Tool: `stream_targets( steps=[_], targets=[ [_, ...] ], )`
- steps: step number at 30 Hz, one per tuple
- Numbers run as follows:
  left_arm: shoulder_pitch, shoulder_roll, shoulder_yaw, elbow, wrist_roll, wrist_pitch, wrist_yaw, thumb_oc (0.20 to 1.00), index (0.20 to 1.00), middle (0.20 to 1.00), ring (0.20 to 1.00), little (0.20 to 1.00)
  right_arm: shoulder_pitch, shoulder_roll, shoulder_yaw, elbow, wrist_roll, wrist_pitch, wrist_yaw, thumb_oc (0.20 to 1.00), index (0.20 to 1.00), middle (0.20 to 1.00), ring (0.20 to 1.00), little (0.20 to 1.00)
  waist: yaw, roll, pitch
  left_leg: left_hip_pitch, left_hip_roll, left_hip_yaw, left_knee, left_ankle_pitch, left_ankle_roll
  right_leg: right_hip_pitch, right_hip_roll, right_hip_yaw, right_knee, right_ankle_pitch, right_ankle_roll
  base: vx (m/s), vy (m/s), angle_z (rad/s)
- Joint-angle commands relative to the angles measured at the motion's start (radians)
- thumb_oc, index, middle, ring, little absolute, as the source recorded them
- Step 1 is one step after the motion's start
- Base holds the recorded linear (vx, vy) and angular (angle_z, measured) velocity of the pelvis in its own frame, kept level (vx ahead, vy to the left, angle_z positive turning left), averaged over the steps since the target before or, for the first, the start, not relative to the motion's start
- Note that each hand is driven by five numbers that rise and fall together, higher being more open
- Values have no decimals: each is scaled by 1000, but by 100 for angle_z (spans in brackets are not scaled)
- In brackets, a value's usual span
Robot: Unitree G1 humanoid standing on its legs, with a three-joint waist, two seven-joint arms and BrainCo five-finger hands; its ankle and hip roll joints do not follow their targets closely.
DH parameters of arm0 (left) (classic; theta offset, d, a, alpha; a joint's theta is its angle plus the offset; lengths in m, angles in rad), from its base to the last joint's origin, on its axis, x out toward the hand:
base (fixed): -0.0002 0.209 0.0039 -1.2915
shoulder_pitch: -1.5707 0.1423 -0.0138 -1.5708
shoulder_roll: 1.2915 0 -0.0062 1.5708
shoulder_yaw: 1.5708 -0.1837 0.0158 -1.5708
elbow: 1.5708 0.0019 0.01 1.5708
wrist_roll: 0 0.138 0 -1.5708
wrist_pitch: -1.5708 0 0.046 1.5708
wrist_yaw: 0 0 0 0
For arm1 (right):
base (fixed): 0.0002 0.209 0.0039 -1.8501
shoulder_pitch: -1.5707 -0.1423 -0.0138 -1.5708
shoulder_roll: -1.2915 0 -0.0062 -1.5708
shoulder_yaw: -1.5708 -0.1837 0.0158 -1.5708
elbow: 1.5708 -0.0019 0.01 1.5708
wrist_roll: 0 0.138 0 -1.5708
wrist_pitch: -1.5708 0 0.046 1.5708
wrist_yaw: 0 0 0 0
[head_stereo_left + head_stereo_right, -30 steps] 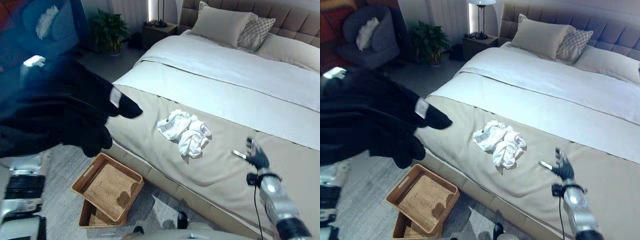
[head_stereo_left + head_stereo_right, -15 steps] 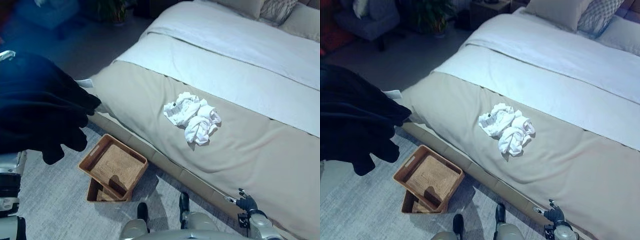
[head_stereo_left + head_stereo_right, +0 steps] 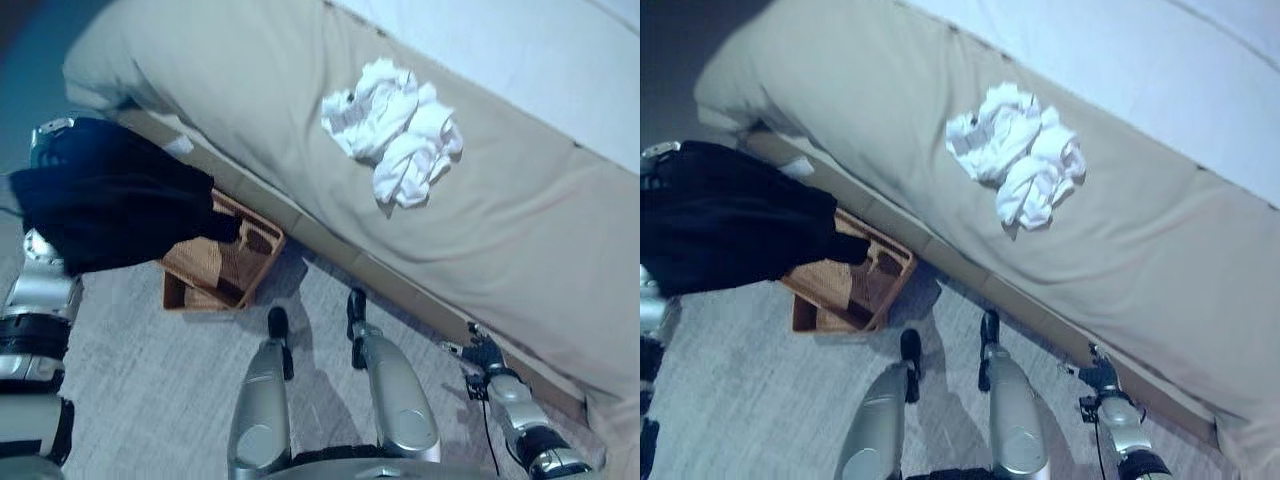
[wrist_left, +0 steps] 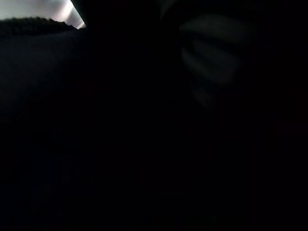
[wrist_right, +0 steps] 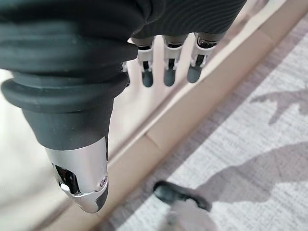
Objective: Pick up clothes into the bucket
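Note:
A black garment (image 3: pixel 110 205) hangs from my left hand (image 3: pixel 52 130), which is raised at the left; the cloth covers most of the hand. In the left wrist view the dark cloth (image 4: pixel 96 120) lies close, with dim curled fingers (image 4: pixel 211 53) in it. The garment's lower edge hangs over the brown wicker basket (image 3: pixel 265 245) on the floor beside the bed. A crumpled heap of white clothes (image 3: pixel 395 125) lies on the beige bed cover (image 3: pixel 250 90). My right hand (image 3: pixel 487 353) hangs low by the bed's base with relaxed fingers (image 5: pixel 167 72) and holds nothing.
The wicker basket sits tilted on a second one (image 3: pixel 185 295) on the grey carpet (image 3: pixel 150 380). The bed's long upholstered base (image 3: pixel 420 295) runs diagonally past the basket. Pale sheets (image 3: pixel 1120 70) cover the far part of the bed.
The camera has tipped down towards the floor. My left hand has brought the black garment down over the basket. My right hand has dropped from the bed top to beside its base.

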Motion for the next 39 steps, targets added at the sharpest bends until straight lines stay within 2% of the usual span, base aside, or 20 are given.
stream_targets(
  steps=[1,3,4,5,6,12,15,16,17,18,27,33,35,36,37,39],
  targets=[
    [-86,39,13,8,6,-26,62,200,200,200,200,200,29,-40,30,-59,34,-39,-52,1000,1000,1000,1000,1000,-23,-31,-1,-93,-48,-38,89,-8,45,-11,-60,-1,71,-39,48,-50,-8,5],
    [-104,41,-3,14,9,-23,68,200,200,200,200,200,30,-40,29,-79,40,-44,-59,1000,1000,1000,1000,1000,-25,-35,-1,-130,-44,-41,109,-11,45,-43,-60,-4,79,-40,49,-16,-19,11],
    [-134,45,-28,51,4,-18,75,200,200,200,200,200,28,-50,34,-106,50,-55,-74,1000,1000,1000,1000,1000,-28,-43,-1,-180,-35,-51,155,-55,40,-91,-52,2,116,-71,58,-50,-9,12],
    [-138,46,-28,51,5,-18,76,200,200,200,200,200,26,-50,31,-108,50,-55,-74,1000,1000,1000,1000,1000,-30,-45,-1,-201,-39,-44,147,-18,45,-106,-59,-4,103,-41,50,43,5,2],
    [-170,42,-51,111,-6,-7,79,200,200,200,200,200,29,-56,34,-126,65,-62,-86,1000,1000,1000,1000,1000,-36,-52,-1,-237,-29,-52,179,-61,41,-147,-48,0,136,-72,61,0,0,0],
    [-251,31,-102,181,-50,-3,85,200,200,200,200,200,25,-73,33,-179,89,-84,-118,1000,1000,1000,1000,1000,-50,-67,-1,-381,-26,-60,254,-78,47,-284,-44,-5,187,-76,65,1,3,-4],
    [-297,7,-130,254,-73,23,91,200,200,200,200,200,17,-74,46,-198,107,-90,-141,1000,1000,1000,1000,1000,-57,-73,-1,-454,-26,-64,284,-87,53,-357,-48,-10,214,-81,68,8,21,-1],
    [-311,3,-135,297,-71,37,87,363,363,363,363,363,14,-73,51,-198,109,-89,-144,1000,1000,1000,1000,1000,-60,-75,-1,-465,-25,-63,290,-90,54,-369,-48,-12,217,-81,68,23,28,5],
    [-320,-4,-139,323,-65,48,95,708,708,708,708,708,10,-72,56,-196,111,-88,-149,1000,1000,1000,1000,1000,-61,-77,-1,-476,-24,-65,292,-91,56,-380,-49,-15,217,-80,69,25,27,7],
    [-332,-9,-143,350,-65,59,93,1000,1000,1000,1000,1000,6,-70,61,-194,112,-86,-152,1000,1000,1000,1000,1000,-63,-78,-1,-482,-24,-65,297,-93,57,-386,-49,-16,217,-80,69,25,23,10],
    [-327,-40,-112,415,-4,113,145,1000,1000,1000,1000,1000,-8,-73,91,-216,117,-85,-157,1000,1000,1000,1000,1000,-57,-85,-1,-479,-24,-64,272,-92,60,-382,-49,-24,174,-69,72,6,3,0],
    [-309,-37,-104,437,94,168,178,1000,1000,1000,1000,1000,-42,-84,81,-278,135,-101,-166,1000,1000,1000,1000,1000,-55,-83,-1,-442,-26,-63,209,-69,53,-349,-50,-27,120,-54,70,0,0,0],
    [-295,4,-142,454,253,212,159,1000,1000,1000,1000,1000,-63,-104,70,-349,138,-121,-166,1000,1000,1000,1000,1000,-52,-79,-1,-413,-24,-58,180,-59,51,-326,-51,-24,101,-47,70,0,0,0],
    [-296,4,-142,454,254,212,159,1000,1000,1000,1000,1000,-62,-103,70,-350,138,-121,-166,1000,1000,1000,1000,1000,-52,-80,-1,-411,-25,-57,179,-58,51,-325,-51,-24,100,-47,70,0,0,0],
    [-277,24,-157,455,353,232,157,1000,1000,1000,1000,1000,-75,-110,57,-398,134,-134,-167,1000,1000,1000,1000,1000,-49,-74,-1,-388,-23,-48,156,-51,49,-308,-52,-20,90,-43,71,-1,16,-3],
    [-221,18,-120,445,378,238,153,1000,1000,1000,1000,1000,-80,-117,47,-465,121,-144,-166,1000,1000,1000,1000,1000,-42,-69,-1,-361,-23,-42,128,-42,47,-289,-53,-18,77,-38,73,0,0,0]
  ],
)
